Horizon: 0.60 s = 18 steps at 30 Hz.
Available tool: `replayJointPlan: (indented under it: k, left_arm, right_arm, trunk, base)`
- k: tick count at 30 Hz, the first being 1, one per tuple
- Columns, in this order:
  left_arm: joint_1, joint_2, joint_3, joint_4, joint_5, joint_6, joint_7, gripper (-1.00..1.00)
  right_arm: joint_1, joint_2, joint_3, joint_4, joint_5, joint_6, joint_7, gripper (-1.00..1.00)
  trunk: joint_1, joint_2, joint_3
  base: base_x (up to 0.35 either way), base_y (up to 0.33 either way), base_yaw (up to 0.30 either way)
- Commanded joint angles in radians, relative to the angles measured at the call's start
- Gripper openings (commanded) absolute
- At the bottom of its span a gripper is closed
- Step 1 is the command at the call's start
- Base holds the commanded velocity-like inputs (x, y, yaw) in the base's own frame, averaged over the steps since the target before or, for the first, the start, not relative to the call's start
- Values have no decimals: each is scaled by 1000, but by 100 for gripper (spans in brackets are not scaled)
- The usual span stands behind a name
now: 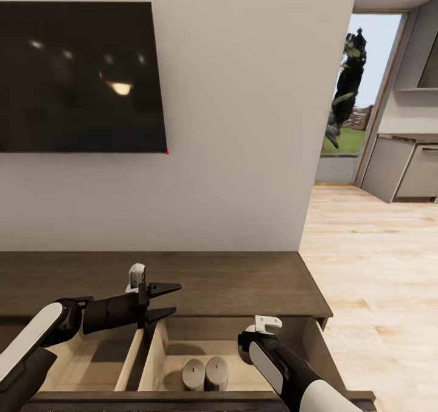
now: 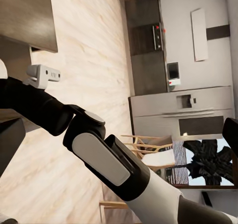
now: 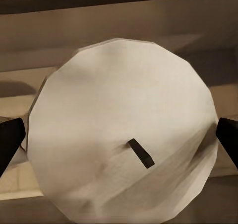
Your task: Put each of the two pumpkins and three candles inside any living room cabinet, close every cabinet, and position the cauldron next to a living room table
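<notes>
Now the right gripper (image 3: 119, 139) clamps a candle (image 3: 121, 134) inside the open cabinet (image 1: 182, 284) drawer, left gripper (image 1: 163, 300) spread, empty at the edge.

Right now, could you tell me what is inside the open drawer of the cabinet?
Two pale candles stand side by side in the drawer. The right gripper holds a third candle over it. The right arm hides the drawer's right part.
</notes>
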Motion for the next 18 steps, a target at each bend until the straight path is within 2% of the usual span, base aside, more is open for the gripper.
replayJointPlan:
  k: [1,18]
  left_arm:
    - [-1,1,-1,-1,11,0,9,100]
    - [-1,0,-1,-1,12,0,9,100]
  right_arm:
    - [-1,-1,6,-2,-6,3,-7,-100]
    - [-1,-1,8,-6,-1,1,-7,-100]
  trunk:
    - [4,-8,-4]
    - [69,-127,-57]
  base:
    - [0,0,0]
    - [0,0,0]
